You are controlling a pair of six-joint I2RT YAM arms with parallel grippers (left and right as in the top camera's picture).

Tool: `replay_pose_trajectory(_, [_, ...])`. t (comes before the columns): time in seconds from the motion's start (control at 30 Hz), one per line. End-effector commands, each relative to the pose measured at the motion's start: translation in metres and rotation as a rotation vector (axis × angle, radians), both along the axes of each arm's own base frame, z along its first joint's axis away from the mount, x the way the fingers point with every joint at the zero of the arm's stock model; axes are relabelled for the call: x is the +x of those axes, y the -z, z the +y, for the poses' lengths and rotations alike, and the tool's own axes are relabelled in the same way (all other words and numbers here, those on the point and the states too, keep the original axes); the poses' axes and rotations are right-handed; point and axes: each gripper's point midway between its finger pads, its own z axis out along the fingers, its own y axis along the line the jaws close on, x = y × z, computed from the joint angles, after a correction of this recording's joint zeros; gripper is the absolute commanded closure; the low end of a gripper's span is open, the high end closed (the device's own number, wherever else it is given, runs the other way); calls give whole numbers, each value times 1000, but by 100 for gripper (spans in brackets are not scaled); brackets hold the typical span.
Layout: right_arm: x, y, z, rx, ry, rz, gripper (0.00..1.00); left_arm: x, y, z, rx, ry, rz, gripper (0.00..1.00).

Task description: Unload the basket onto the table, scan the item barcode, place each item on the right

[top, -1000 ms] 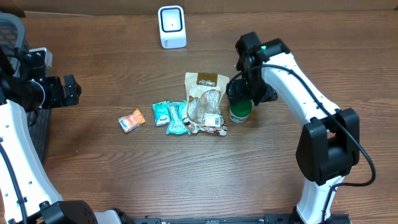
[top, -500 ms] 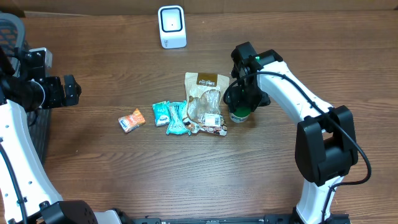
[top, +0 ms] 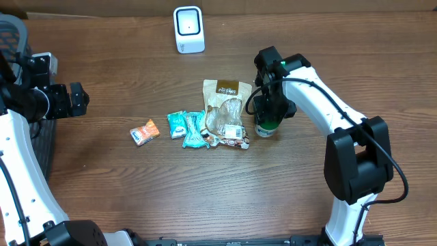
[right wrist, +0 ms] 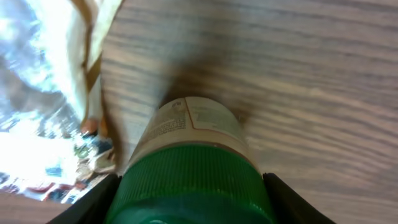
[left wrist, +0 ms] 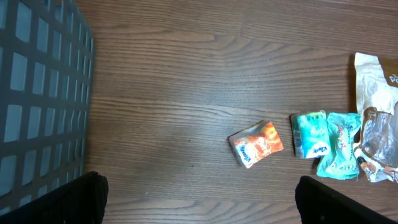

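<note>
**Spotter:** Where's the item?

**Me:** The small white jar with a green ribbed screw cap [top: 265, 127] stands upright on the wooden surface [top: 205, 191], just beside the brown paper snack bag [top: 226, 101], on its right.

**Spotter:** And your grippers?

**Me:** My right gripper [right wrist: 191, 194] straddles the cap, fingers close against both sides. They're pinching it. My left gripper [left wrist: 202, 199] gapes wide, empty, well apart from everything.

**Spotter:** How will it handle?

**Me:** Stiff and light, I'd judge. The ridges give purchase, and the glossy label looks slippery. I'd hold the cap and leave the label free for the white scanner [top: 188, 29].
</note>
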Motion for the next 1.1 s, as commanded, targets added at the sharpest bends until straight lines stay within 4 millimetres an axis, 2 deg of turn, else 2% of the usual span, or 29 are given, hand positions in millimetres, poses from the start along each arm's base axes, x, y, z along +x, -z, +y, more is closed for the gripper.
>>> replay_pose_trajectory(0.0, [18,-43,29,162,-75,-67,51,0,-18,-2,28,29,-52,0])
replay_pose_trajectory(0.07, [17,-66,49,282,-162,-75,52,0,-18,-2,28,28,-52,0])
replay_pose_trajectory(0.1, [16,-71,54,312,-184,-75,52,0,-18,-2,28,28,-52,0])
replay_pose_trajectory(0.2, [8,-108,80,485,-312,-100,53,0,-18,-2,28,28,-52,0])
replay_pose_trajectory(0.47, [-14,-193,118,817,-516,-215,55,0,-18,-2,28,29,-52,0])
replay_pose_trajectory(0.7, [-39,-257,136,1067,-653,-304,55,0,-18,-2,28,29,-52,1])
replay_pose_trajectory(0.8, [-45,-276,140,1148,-661,-318,55,0,-18,-2,28,28,-52,1])
replay_pose_trajectory(0.83, [-45,-288,144,1205,-627,-302,55,0,-18,-2,28,29,-52,0])
replay_pose_trajectory(0.97, [-32,-302,148,1260,-490,-251,56,0,-18,-2,28,29,-52,1])
replay_pose_trajectory(1.07, [-26,-316,148,1319,-478,-258,56,0,-18,-2,28,28,-52,1])
